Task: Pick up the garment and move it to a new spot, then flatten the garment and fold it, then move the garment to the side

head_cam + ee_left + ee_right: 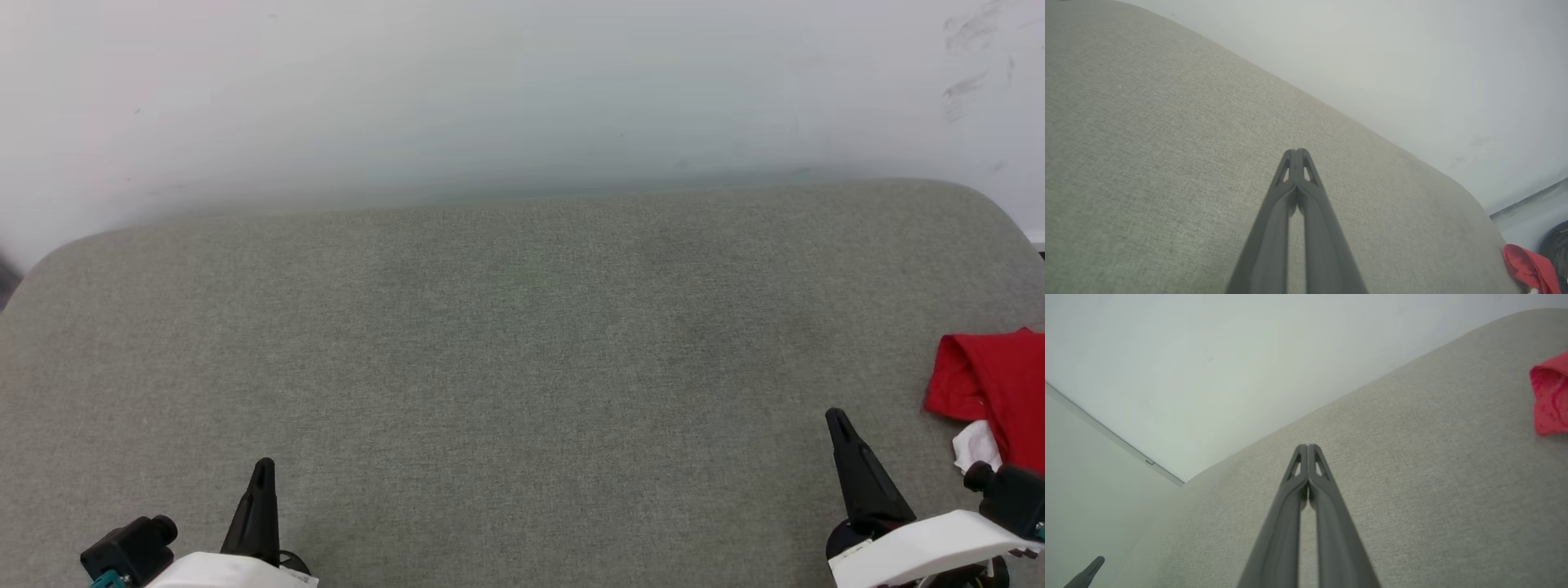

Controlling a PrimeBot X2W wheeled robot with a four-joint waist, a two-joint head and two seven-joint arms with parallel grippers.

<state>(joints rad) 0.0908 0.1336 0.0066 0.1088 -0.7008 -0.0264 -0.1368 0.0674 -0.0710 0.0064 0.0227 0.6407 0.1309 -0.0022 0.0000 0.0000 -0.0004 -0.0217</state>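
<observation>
A bunched red garment (992, 384), a white scrap at its near edge, lies at the right end of a grey fabric surface (522, 327) against a pale wall (522, 82). The left gripper (263, 467) and right gripper (835, 418) hover at the near corners, fingers pressed together and empty, the right one near the garment but apart from it.

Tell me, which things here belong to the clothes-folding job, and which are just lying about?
Job: the red garment, bunched up at the right; the left gripper and right gripper, both shut and empty; the grey fabric surface they work on.
Just there: the white wall behind.
</observation>
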